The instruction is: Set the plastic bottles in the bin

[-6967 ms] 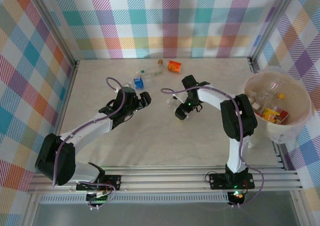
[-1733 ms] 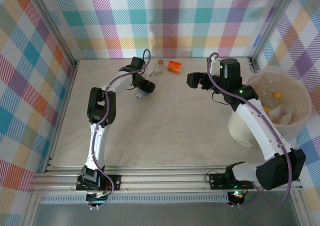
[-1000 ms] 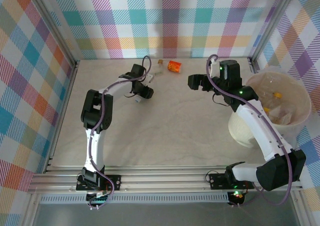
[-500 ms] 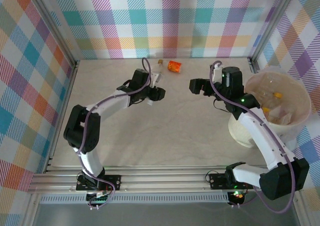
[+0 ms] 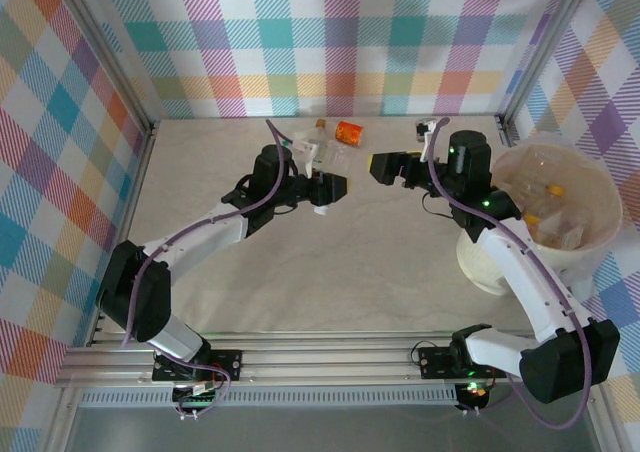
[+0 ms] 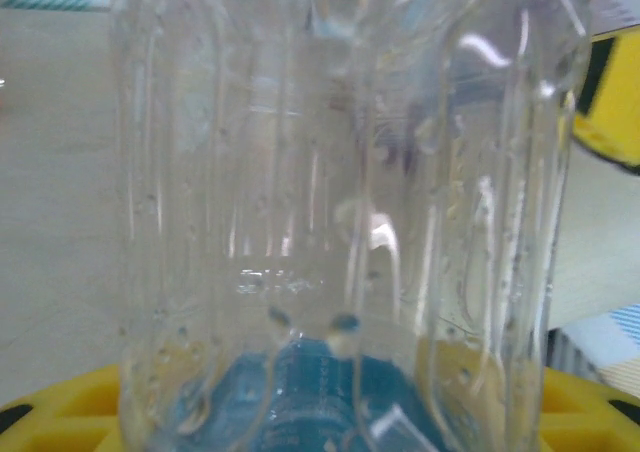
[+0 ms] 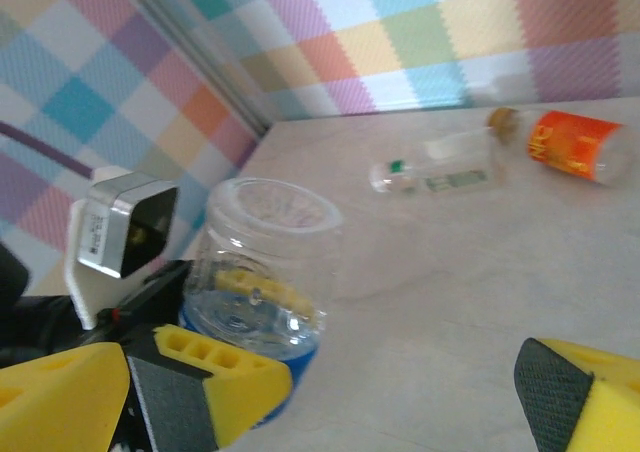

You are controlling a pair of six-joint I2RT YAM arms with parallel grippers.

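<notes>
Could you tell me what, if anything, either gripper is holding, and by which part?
The left gripper holds a clear plastic bottle by its blue end; the right gripper is open and empty.

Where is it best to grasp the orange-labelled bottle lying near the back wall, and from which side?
Grip the orange-labelled bottle across its labelled body, from above, fingers straddling its width. It lies on its side on the table with free space on both sides. The cap end is narrower and would likely slip.
</notes>
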